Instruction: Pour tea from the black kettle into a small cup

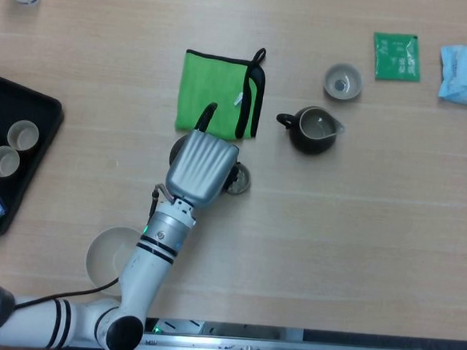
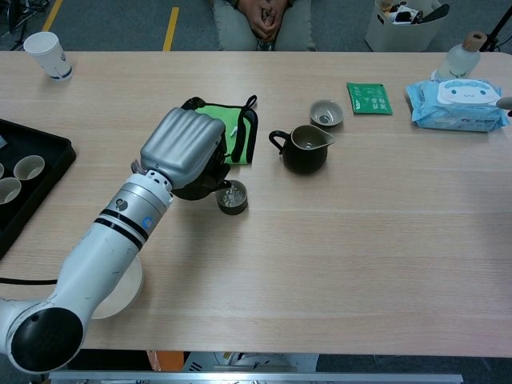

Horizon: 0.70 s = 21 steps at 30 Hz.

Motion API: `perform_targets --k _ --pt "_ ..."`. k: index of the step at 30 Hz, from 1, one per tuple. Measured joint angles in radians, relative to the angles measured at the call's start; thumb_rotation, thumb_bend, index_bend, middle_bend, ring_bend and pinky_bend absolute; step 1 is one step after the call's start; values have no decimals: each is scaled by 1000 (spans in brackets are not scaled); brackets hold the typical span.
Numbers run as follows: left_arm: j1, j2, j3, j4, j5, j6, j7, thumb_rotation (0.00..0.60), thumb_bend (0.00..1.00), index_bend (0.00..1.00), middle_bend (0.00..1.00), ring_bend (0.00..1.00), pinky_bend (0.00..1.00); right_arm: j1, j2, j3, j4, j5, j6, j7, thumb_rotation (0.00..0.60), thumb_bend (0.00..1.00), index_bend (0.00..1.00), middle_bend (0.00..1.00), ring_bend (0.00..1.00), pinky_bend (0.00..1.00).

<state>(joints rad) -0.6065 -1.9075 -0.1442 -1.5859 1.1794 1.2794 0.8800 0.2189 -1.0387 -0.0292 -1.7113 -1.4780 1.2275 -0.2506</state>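
One hand is in view: the left hand (image 1: 200,169) (image 2: 182,150), at the end of a white arm (image 2: 104,248) that rises from the near left corner of the counter (image 2: 360,232) and reaches diagonally toward its middle. The silver back of the hand faces up and toward the cameras, and the wrist is angled so the hand leans to the right. Its fingers are wrapped around the black kettle (image 2: 206,178), which is mostly hidden beneath the hand; only dark edges of the kettle show at the hand's left and lower right side. The kettle handle (image 1: 205,114) projects past the hand over the near edge of the green cloth (image 1: 221,94) (image 2: 233,124).

The small cup (image 1: 236,178) (image 2: 232,197) stands on the counter just beside the hand on its right, touching or nearly touching the kettle; contact cannot be confirmed.

Further right stands a dark pitcher (image 1: 314,129) (image 2: 304,148), with a pale bowl-shaped cup (image 1: 342,81) (image 2: 326,112) behind it toward the far edge. A black tray (image 1: 28,129) with cups lies at the left edge. A white bowl (image 1: 109,254) sits under the arm near the front edge.
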Motion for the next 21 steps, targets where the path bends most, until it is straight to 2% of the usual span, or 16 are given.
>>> perform_targets --k 13,21 --pt "12 52 -35 -80 -60 -48 -142 599 380 1000 1000 935 142 1 2 5 -11 11 -6 -8 600 200 101 188 98 196" --pt "37 144 -48 -157 -60 -67 -293 600 380 1000 1000 921 142 0 7 6 -22 8 -3 -8 600 200 101 188 98 196"
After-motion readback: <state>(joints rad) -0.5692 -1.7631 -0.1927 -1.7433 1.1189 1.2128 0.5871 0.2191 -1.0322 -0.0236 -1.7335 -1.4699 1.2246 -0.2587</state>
